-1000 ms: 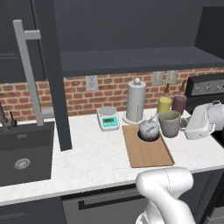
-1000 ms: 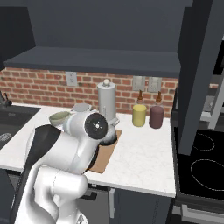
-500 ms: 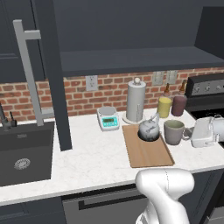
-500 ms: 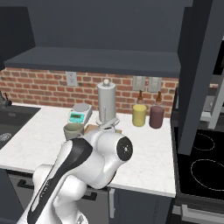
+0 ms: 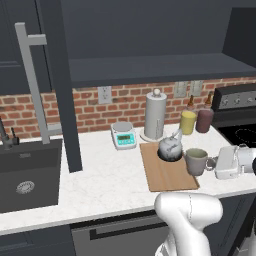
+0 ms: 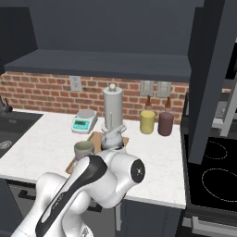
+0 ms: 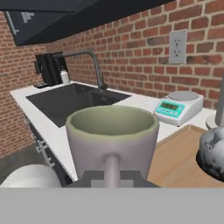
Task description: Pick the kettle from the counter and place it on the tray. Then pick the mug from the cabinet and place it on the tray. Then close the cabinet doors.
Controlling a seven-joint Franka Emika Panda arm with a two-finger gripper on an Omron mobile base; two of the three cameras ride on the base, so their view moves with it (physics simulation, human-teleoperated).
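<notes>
Hand view: rounded grey-green mug [image 7: 112, 140], flat wooden tray [image 7: 183, 157], dimpled metal kettle [image 7: 213, 153].

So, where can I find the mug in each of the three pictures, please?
Left base view: the mug is right of centre, at the right edge of the tray, its handle in the hand.
Right base view: the mug is left of centre, just above the arm.
Hand view: the mug is at bottom centre, very near.
Shared landmark: the kettle on the tray, beside the mug.
</notes>
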